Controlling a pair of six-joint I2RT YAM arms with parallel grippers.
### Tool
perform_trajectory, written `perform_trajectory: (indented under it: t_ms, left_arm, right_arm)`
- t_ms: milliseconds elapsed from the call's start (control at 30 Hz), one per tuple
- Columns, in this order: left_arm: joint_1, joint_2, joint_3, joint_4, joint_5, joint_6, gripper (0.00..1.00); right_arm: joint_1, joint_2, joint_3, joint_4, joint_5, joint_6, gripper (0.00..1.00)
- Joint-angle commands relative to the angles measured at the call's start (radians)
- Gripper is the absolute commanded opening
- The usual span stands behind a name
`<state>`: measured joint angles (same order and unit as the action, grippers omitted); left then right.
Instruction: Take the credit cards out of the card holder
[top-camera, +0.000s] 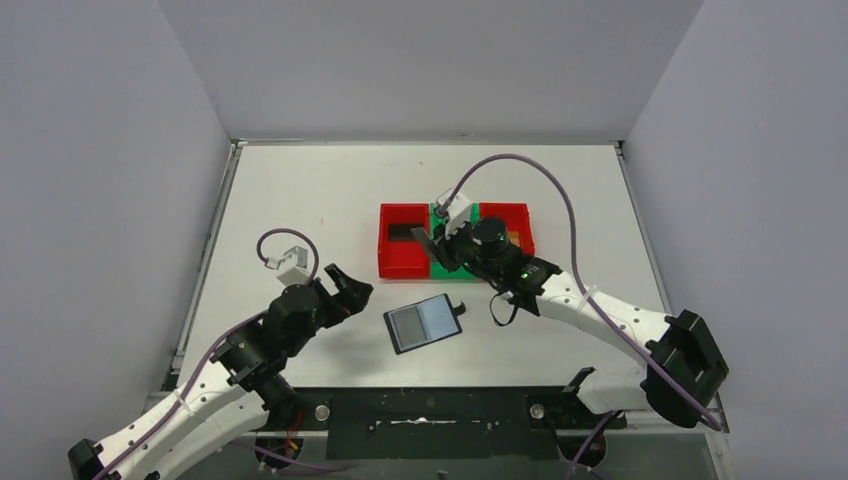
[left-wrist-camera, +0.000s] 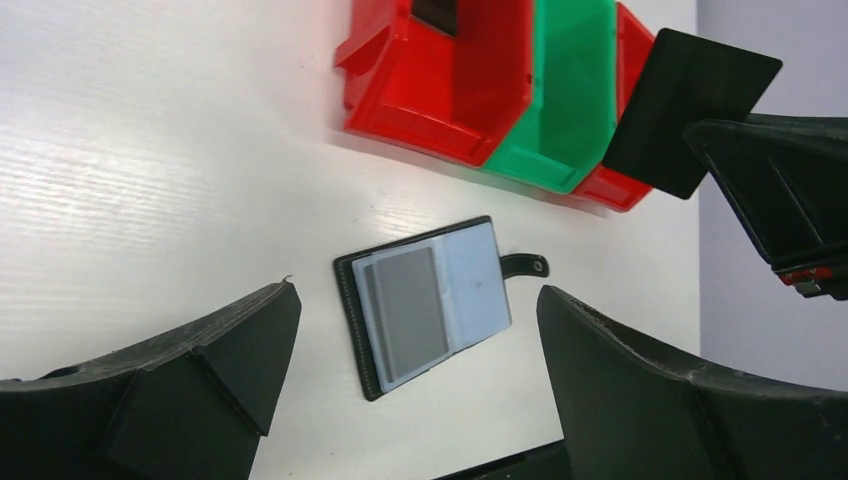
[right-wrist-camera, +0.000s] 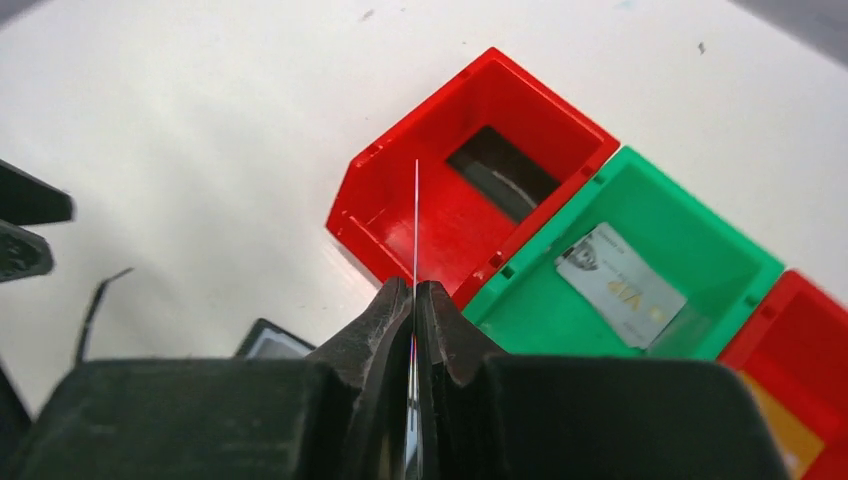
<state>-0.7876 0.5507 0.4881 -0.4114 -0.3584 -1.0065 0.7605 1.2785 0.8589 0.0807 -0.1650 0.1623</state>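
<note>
From above, the card holder (top-camera: 424, 323) lies open on the table (top-camera: 300, 190), shiny inner face up, near the front edge between the two arms. The left tool (top-camera: 346, 285) hangs just to its left, not touching it. The right tool (top-camera: 438, 244) is over a row of bins, a left red bin (top-camera: 385, 262), a green bin (top-camera: 438, 211) and a right red bin (top-camera: 506, 212), and grips a dark card (top-camera: 424, 243). In the left wrist view, the left tool's fingers (left-wrist-camera: 220, 370) stand wide apart and bare, with the card holder on the table between them, its strap pointing to the right; the dark card is tilted in the air above the bins. In the right wrist view, the right tool's jaws are pinched on the card, seen edge-on as a thin line over the left red bin. That bin holds a dark card, the green bin a light card, and one corner of the card holder shows at lower left.
</note>
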Motion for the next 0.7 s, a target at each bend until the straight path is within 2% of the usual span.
perform_trajectory:
  t_ms: [0,133,233,433,667]
  left_arm:
    - [0.007,-0.012,0.060,-0.120,-0.082,-0.049,0.91]
    - [0.007,-0.020,0.081,-0.205,-0.125,-0.077,0.92]
    - [0.008,-0.040,0.086,-0.233,-0.137,-0.088,0.92]
    - [0.008,-0.077,0.079,-0.240,-0.134,-0.095,0.93]
    - [0.008,-0.103,0.100,-0.302,-0.156,-0.095,0.93]
  right_arm:
    - [0.077,0.073,0.046,0.109,0.180,-0.449,0.00]
    - [0.082,0.179,0.139,0.098,0.135,-0.589,0.00]
    - [0.079,0.269,0.241,0.014,0.073,-0.689,0.00]
    - [0.073,0.412,0.382,-0.083,0.010,-0.813,0.00]
    - [0.043,0.517,0.501,-0.225,0.010,-0.913,0.00]
